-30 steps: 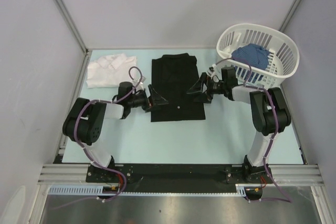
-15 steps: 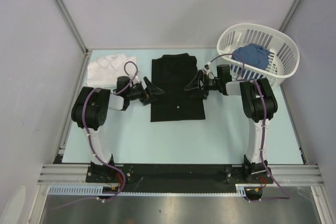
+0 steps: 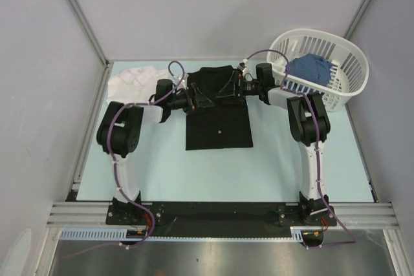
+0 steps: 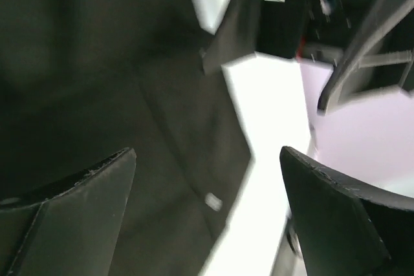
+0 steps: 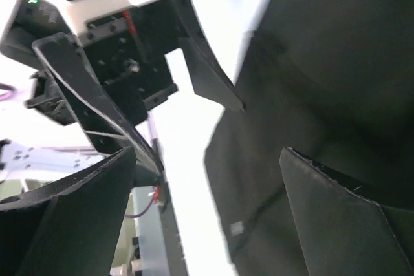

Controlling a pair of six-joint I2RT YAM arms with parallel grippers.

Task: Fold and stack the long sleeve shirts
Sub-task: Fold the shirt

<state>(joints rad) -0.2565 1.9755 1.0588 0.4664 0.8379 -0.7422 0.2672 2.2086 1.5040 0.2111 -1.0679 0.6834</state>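
Note:
The black long sleeve shirt (image 3: 218, 124) lies folded into a rectangle at the middle of the table. The white long sleeve shirt (image 3: 129, 79) lies folded at the far left, partly behind my left arm. My left gripper (image 3: 199, 100) and right gripper (image 3: 231, 87) both hover open over the black shirt's far end, facing each other. In the left wrist view the open left gripper (image 4: 207, 153) frames the black shirt (image 4: 116, 82) and a white button (image 4: 212, 201). Between the jaws of the right gripper (image 5: 207, 153) I see the shirt's edge (image 5: 310, 95) and the left gripper (image 5: 129, 63).
A white slatted basket (image 3: 348, 72) holding a blue cloth (image 3: 309, 68) stands at the far right corner. The pale blue table (image 3: 278, 159) is walled on the left, right and far sides.
Both grippers have moved from the black shirt's side edges at mid-length toward its far end and closer together. Both stayed open.

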